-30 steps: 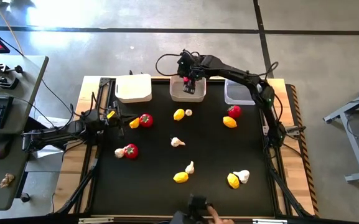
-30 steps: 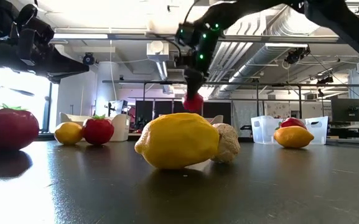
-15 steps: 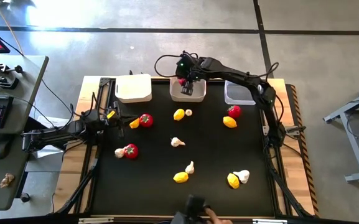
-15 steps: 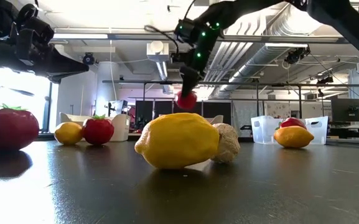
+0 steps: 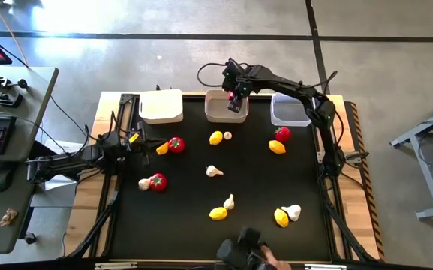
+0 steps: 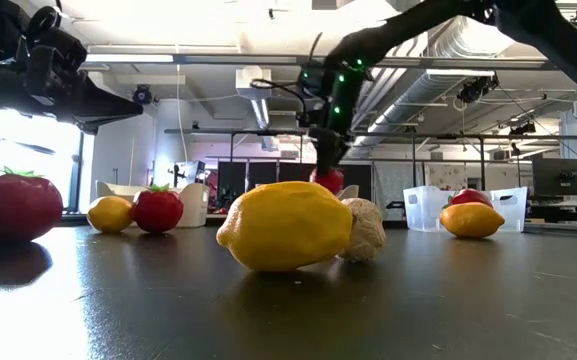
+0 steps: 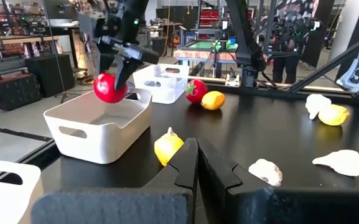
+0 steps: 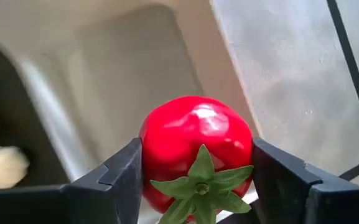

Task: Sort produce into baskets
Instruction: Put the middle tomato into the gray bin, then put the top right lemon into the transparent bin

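Held tomato (image 8: 195,152): red with a green top, clamped between the two fingers of the right pincer (image 5: 236,95), in the air above the middle basket (image 5: 226,109).
Middle basket: greyish-white, at the worktop's (image 5: 186,195) far edge, between the white basket (image 5: 161,106) and the clear basket (image 5: 288,111).
Right pincer: gripping the tomato from both sides, the arm reaching in from the right edge.
Left pincer (image 7: 195,165): fingers closed together and holding nothing, low near the left edge.
Loose produce: tomato (image 5: 175,145) near the left pincer, another tomato (image 5: 157,181) with a garlic bulb (image 5: 144,184) touching it, lemon (image 5: 215,138) in front of the middle basket, tomato (image 5: 281,134) and lemon (image 5: 277,147) before the clear basket, more lemons and garlic toward the near edge.
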